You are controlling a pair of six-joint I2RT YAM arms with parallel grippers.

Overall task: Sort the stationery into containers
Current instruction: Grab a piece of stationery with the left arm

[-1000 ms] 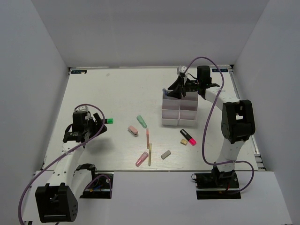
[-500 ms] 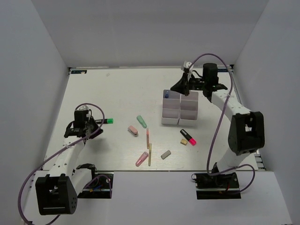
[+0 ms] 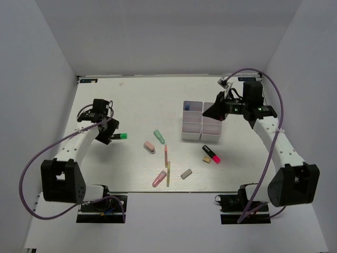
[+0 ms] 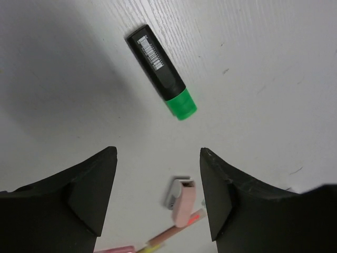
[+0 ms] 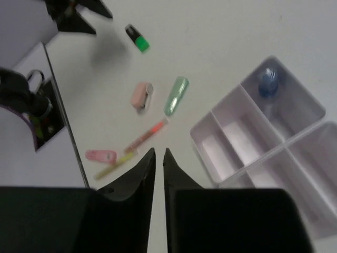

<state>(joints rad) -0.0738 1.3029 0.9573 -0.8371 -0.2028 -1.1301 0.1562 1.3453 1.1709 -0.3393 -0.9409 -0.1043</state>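
Your left jaws stand wide apart with nothing between them, at the left of the top view. Just beyond them on the counter lies a black marker with a green cap. Its white barcode label carries digits too small to read.

Your right jaws show only a thin slit and hold nothing, above the right edge of the white bins. A blue-capped tube sits in the upper left bin. A pale green marker lies loose left of the bins, a grey eraser and a black-pink marker below them.
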